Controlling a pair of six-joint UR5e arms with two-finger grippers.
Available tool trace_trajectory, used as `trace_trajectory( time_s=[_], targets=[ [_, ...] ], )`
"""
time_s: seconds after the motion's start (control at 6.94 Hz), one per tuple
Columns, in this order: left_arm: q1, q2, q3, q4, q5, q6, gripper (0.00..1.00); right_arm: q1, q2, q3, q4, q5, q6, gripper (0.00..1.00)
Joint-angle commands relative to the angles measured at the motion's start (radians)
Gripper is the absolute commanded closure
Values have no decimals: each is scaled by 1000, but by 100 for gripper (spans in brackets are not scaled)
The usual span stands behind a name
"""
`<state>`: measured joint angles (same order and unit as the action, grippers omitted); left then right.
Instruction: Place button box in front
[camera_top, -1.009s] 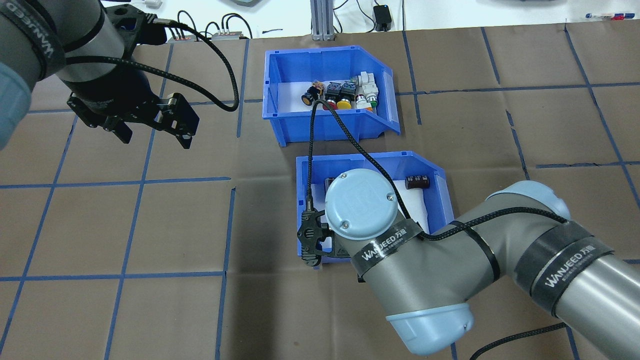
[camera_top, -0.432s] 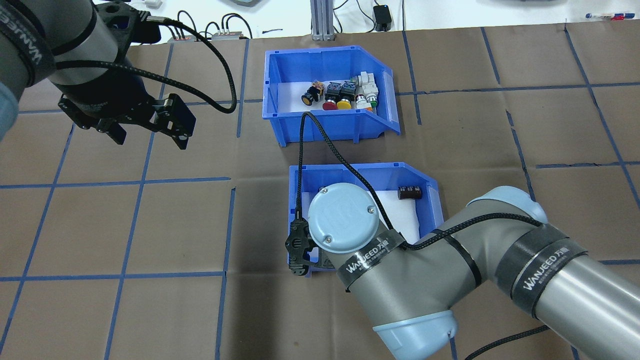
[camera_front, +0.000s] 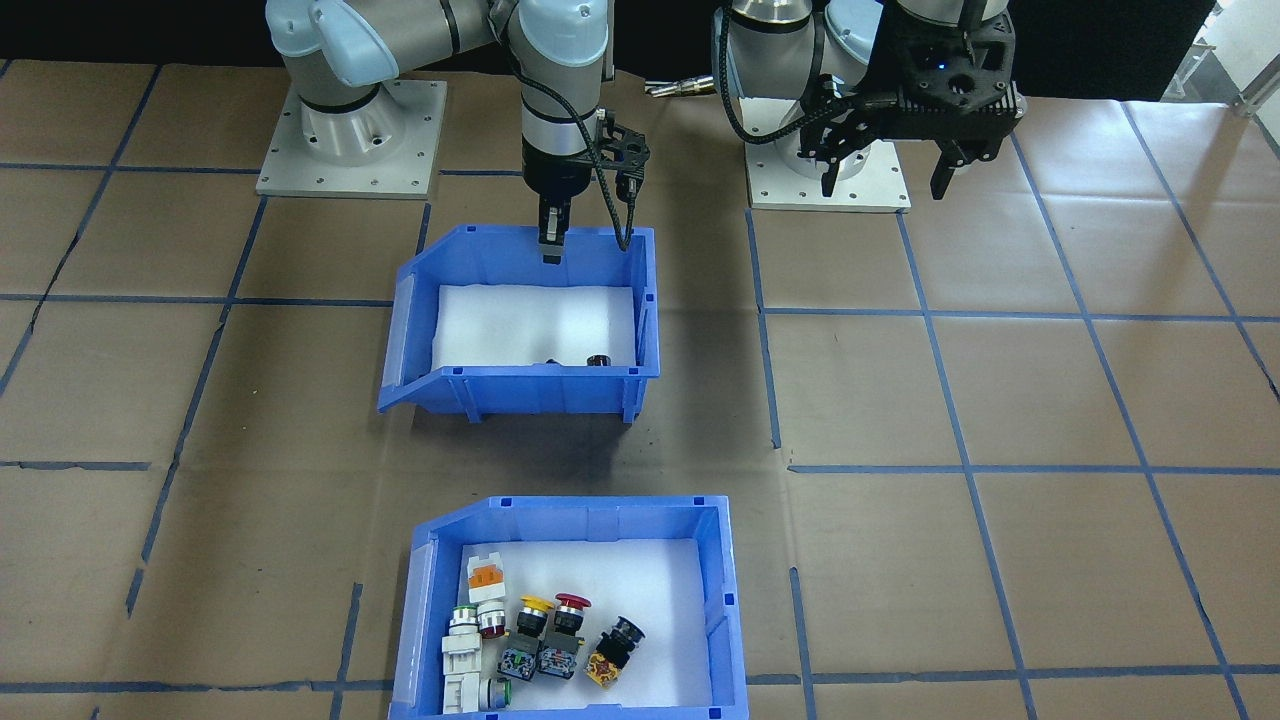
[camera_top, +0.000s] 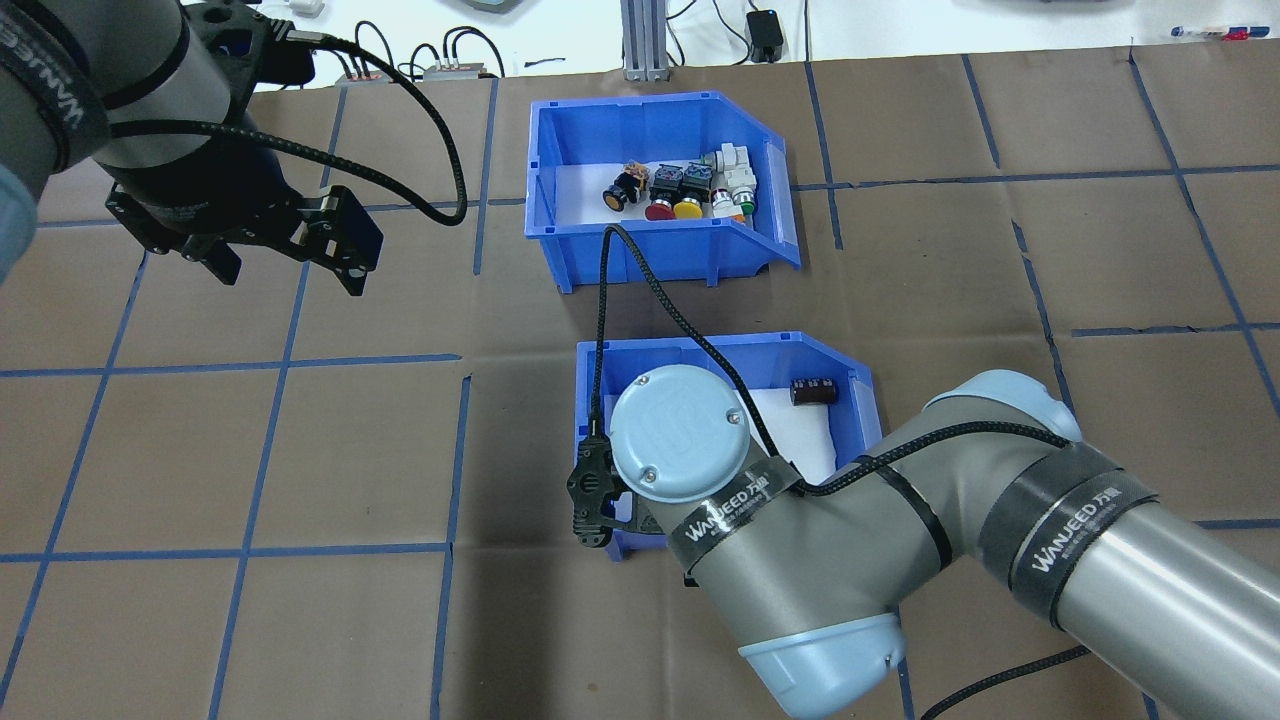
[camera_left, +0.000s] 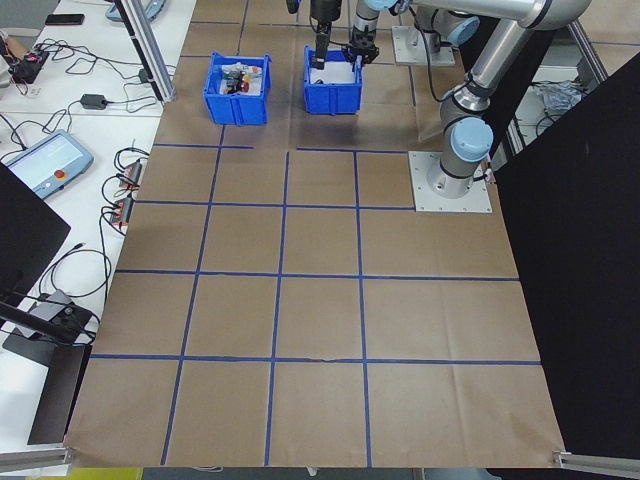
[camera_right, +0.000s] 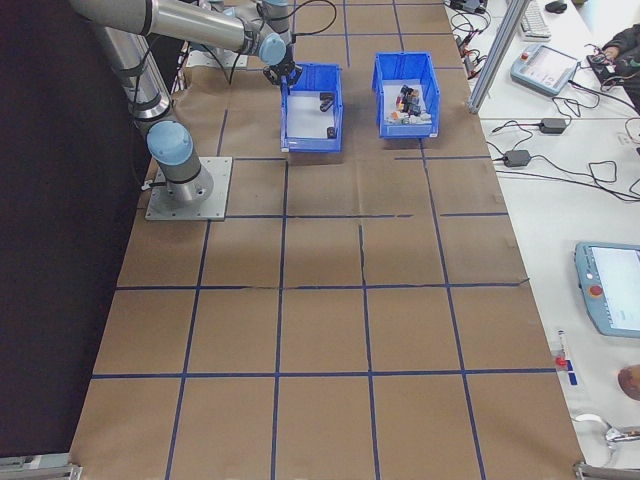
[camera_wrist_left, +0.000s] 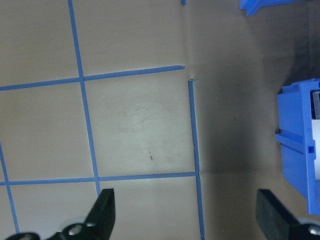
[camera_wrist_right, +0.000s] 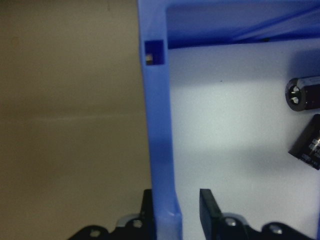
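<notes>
The button box (camera_top: 650, 115) is a blue bin with a white liner and colourful push buttons (camera_top: 680, 190); it stands on the far side of the table, close to the front-facing camera (camera_front: 570, 512). Nearer the robot is a like blue bin (camera_top: 700, 350) that holds dark capacitors (camera_top: 812, 390). My right gripper (camera_front: 552, 250) is open around this capacitor bin's robot-side wall (camera_wrist_right: 155, 125), one finger on each side. My left gripper (camera_top: 290, 272) hangs open over bare table to the left, holding nothing.
Brown paper with blue tape lines covers the table (camera_top: 350, 450). A gap of table separates the two bins. Cables and small devices (camera_top: 765, 35) lie past the far edge. My right arm's wrist (camera_top: 680, 430) hides part of the capacitor bin from above.
The capacitor bin has slid toward the robot and slightly left with my right gripper on its wall. My left gripper has barely moved. The button box has not moved.
</notes>
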<state>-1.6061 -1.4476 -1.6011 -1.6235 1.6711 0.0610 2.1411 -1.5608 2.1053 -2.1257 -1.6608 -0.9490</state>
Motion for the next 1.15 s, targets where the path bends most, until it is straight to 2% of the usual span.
trace_trajectory(
  time_s=[0.0,0.43,0.72,1.01],
  targets=[
    [0,0,-2,4,1,-1,0,-3,-8,-49,13,-4,3,0],
    [0,0,-5,4,1,-3,0,-65,-54,-168,198,-4,4,0],
    [0,1,-6,4,4,-3,0,-189,-106,-202,221,-2,10,0],
    [0,1,-7,4,4,-3,0,-382,-157,-228,227,-1,183,0]
  ],
)
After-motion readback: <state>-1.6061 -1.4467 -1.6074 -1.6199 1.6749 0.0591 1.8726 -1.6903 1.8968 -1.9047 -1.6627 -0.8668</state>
